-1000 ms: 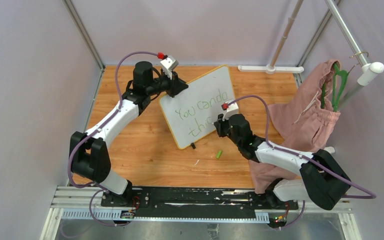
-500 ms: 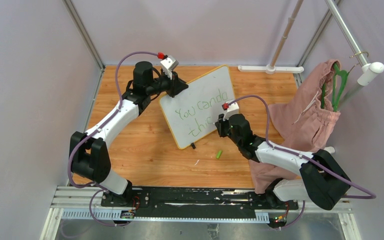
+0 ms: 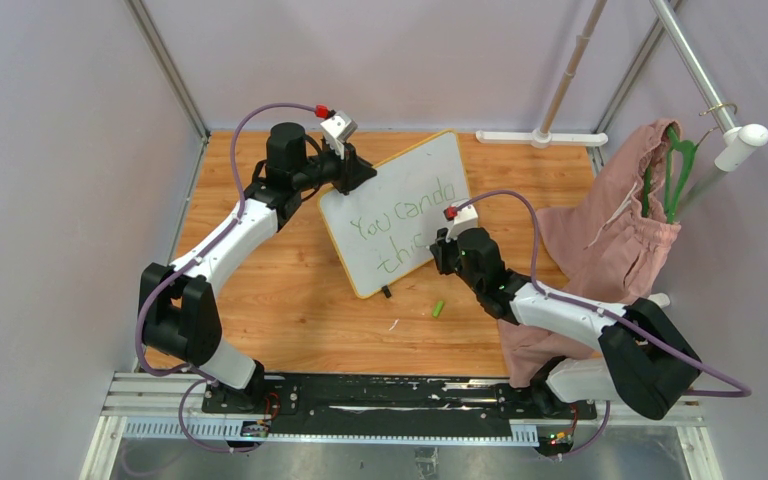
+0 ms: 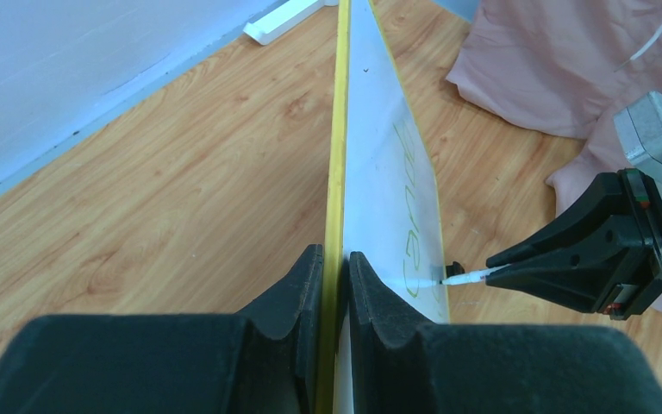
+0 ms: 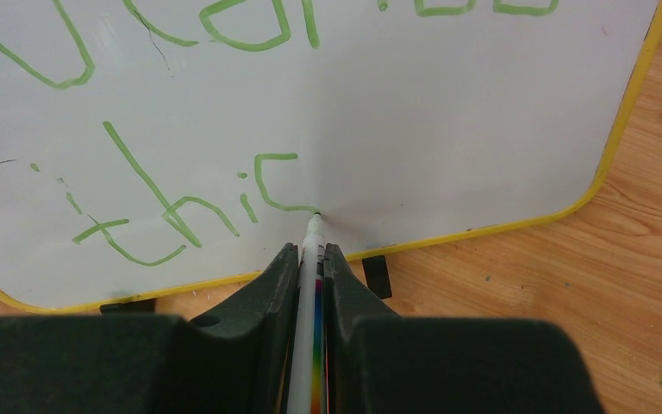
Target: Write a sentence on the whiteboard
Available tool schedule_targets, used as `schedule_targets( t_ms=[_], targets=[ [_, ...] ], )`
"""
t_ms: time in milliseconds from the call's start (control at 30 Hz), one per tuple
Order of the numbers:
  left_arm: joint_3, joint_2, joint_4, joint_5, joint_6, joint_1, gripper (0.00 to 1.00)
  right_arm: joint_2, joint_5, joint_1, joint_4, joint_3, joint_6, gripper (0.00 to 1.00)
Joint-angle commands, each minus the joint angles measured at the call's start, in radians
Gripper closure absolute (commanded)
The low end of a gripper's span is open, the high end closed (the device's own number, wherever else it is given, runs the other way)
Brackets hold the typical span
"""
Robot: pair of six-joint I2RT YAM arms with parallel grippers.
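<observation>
From above, we see the whiteboard (image 3: 425,165) standing on its lower edge on the wooden table (image 3: 280,300), near the middle. The left gripper (image 3: 356,172) is closed on its upper left edge, and the right gripper (image 3: 444,243) is at its lower right part. The sentence (image 3: 400,222), in green, reads "You can do", with "thi" and a partly drawn letter under it.

In the left wrist view, both jaws press the yellow rim between them.

In the right wrist view, the jaws are narrow around a white marker (image 5: 314,250). Its tip touches the board at the end of the unfinished "s".
</observation>
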Motion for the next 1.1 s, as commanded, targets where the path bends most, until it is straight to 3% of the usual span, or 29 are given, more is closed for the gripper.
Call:
schedule_targets(
  t_ms=[0, 1067],
  targets=[
    [-0.034, 0.014, -0.106, 0.046, 0.005, -0.05, 1.0, 0.019, -0.022, 0.008, -0.005, -0.007, 0.017, 1.0],
    [-0.036, 0.011, -0.106, 0.045, 0.005, -0.055, 1.0, 0.01, -0.045, 0.06, -0.011, 0.011, 0.025, 1.0]
  ],
)
